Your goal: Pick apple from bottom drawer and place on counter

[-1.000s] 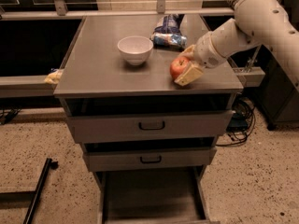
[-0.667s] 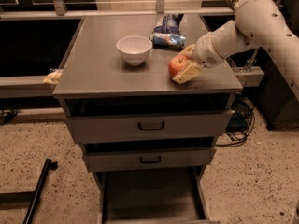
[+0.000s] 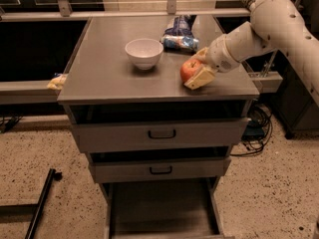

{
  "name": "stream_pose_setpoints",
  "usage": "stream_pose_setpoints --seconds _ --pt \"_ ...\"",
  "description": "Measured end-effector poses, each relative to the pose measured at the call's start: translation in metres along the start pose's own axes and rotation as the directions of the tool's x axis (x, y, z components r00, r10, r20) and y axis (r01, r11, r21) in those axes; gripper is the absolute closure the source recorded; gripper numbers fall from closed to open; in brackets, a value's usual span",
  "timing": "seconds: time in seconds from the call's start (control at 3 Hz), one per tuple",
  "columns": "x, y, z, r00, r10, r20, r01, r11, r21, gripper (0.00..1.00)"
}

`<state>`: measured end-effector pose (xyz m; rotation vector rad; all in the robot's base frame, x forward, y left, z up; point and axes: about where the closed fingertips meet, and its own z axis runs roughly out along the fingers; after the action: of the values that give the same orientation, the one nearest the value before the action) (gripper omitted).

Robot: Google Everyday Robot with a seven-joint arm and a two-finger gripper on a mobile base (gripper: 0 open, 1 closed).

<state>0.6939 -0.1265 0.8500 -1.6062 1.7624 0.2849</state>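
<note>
The end effector [image 3: 195,69] reaches in from the right, its two fingers opening around the apple [image 3: 187,69]. The apple rests on the counter [image 3: 109,78], near a white bowl [image 3: 144,53]. The bottom drawer [image 3: 159,210] stands open.

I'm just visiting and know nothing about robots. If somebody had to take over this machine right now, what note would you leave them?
Tool: over the right side of the counter, opening around the apple.
Apple: apparently resting on the counter, right of the white bowl, in front of a snack bag.
Bottom drawer: pulled out.
Done: apple is out of the drawer and on the counter.
Left: finish letting go, draw the arm away.
</note>
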Motion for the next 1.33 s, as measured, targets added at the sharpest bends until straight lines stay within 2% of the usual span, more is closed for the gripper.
stream_pose_setpoints --seconds 0.67,1.0,1.33 --pt "-0.002 -0.005 0.002 1.0 0.02 0.02 -0.02 0.9998 -0.009 0.11" --pt "-0.005 -0.017 0.003 0.998 0.041 0.048 -0.041 0.9992 -0.004 0.0" --pt "-0.009 -0.03 0.004 0.995 0.056 0.079 -0.057 0.9984 0.002 0.0"
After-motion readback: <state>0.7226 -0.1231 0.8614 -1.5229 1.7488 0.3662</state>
